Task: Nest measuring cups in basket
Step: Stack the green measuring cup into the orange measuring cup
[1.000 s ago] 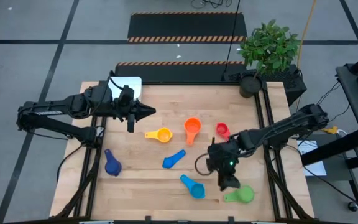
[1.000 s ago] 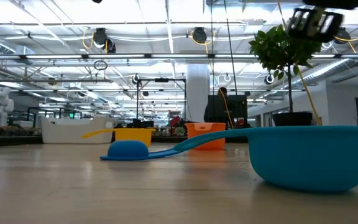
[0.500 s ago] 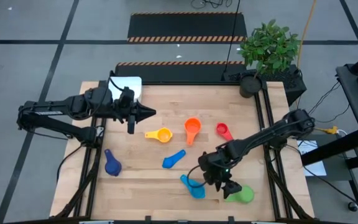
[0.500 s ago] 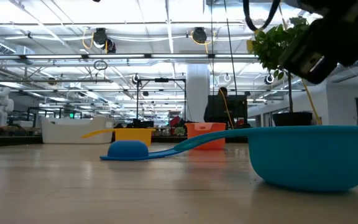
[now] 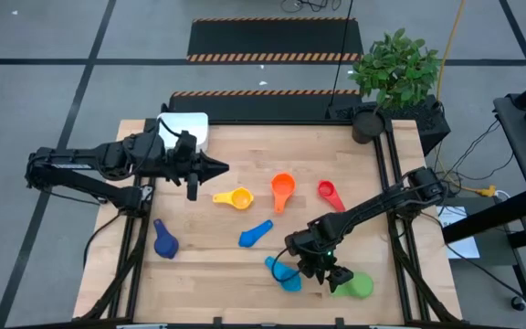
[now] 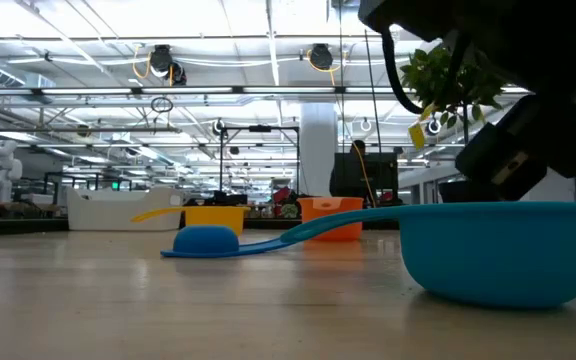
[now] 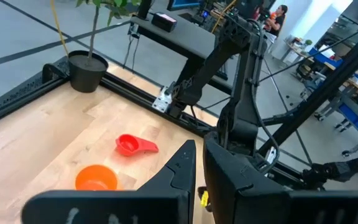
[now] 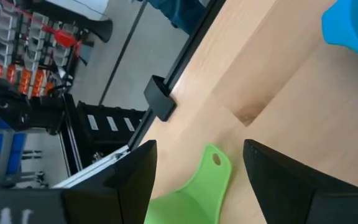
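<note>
Over the last second the right gripper (image 5: 329,271) has mostly just dropped low, so it now sits just beside the green cup (image 5: 355,287), between it and the nearest light blue cup (image 5: 283,274). Its wrist view shows the two fingers (image 8: 135,180) spread apart with the green cup's handle (image 8: 205,174) lying between them, nothing yet gripped. I judge this as the start of a pick: the arm has chosen the green cup and is lining up on its handle.

Nothing has gone into the basket (image 5: 184,127), which stands at the far left corner of the table, well apart from this cup. The yellow cup (image 5: 236,197), orange cup (image 5: 283,188), a second light blue cup (image 5: 256,233) and the dark blue cup (image 5: 164,242) lie scattered on the wood, untouched. Seven cups show.

The left gripper (image 5: 210,166) hangs near the basket, waiting, its fingers (image 7: 179,177) close together with only a thin slit between them and holding nothing
</note>
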